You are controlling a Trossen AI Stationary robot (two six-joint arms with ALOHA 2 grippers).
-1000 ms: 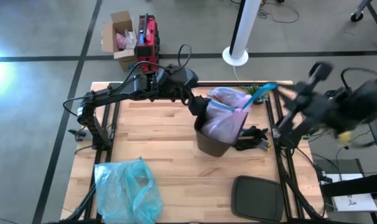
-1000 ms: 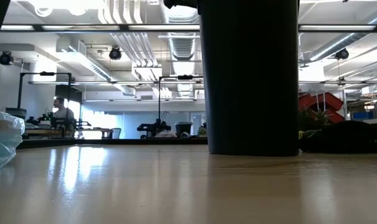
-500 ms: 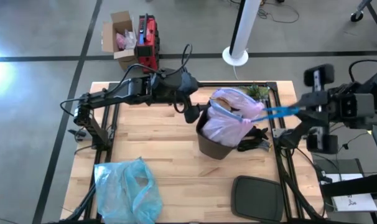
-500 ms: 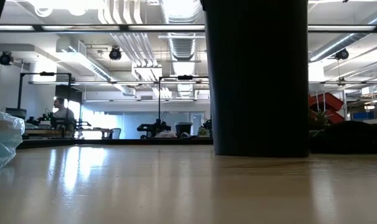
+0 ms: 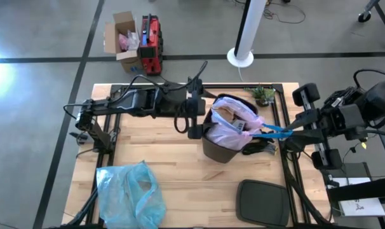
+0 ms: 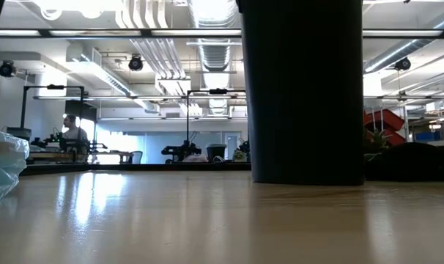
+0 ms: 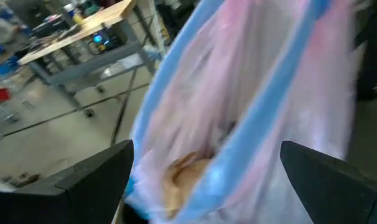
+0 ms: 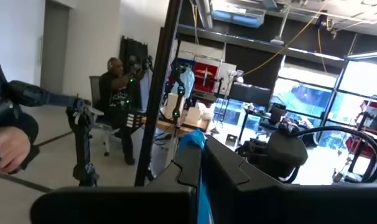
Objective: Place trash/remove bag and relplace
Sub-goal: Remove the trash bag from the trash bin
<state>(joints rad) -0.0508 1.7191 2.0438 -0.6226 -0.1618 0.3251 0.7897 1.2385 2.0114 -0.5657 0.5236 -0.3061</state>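
Bulging pink bag [image 5: 232, 121], blue drawstring [image 5: 273, 132] taut

- A thin light-blue plastic bag [image 5: 130, 193] lies crumpled on the wooden table [image 5: 173, 159] at about 7 o'clock; the low view catches its edge [image 6: 2, 163].
- A flat dark lid [image 5: 262, 202] rests at about 5 o'clock on the table.
- A small green plant [image 5: 263, 94] sits at about 1 o'clock, near the far edge.
- Off the table at 11 o'clock stand an open cardboard box [image 5: 122, 38] and, just beside it, a red case [image 5: 150, 39].
- A white pole with a round base [image 5: 241, 56] stands on the floor at 12 o'clock.
- A seated person [image 8: 120, 102] shows in the room behind.
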